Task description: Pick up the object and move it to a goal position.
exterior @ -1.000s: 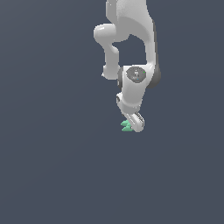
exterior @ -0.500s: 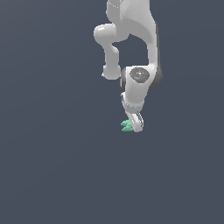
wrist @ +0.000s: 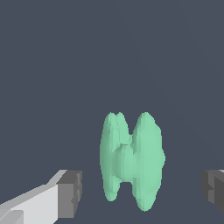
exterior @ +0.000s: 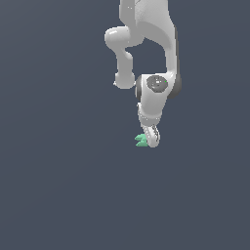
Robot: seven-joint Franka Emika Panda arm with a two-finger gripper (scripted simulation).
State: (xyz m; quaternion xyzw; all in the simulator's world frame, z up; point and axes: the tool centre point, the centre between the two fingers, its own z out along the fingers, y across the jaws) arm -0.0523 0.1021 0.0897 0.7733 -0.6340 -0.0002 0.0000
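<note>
The gripper [wrist: 140,192] is standing wide open, its two grey pads [wrist: 70,194] flanking the mint-green object [wrist: 131,159] without touching it. In the exterior view the object [exterior: 141,140] is sitting just below frame centre, beside the gripper [exterior: 151,139] tip. Judging by this, the approach is finishing; closing, lifting and transport are remaining. No goal marker is showing.

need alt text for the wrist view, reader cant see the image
A mint-green object with a lumpy, lobed outline stands between the two dark pads of an open gripper, with a clear gap on each side. Everything behind it is a plain dark grey-blue surface.
</note>
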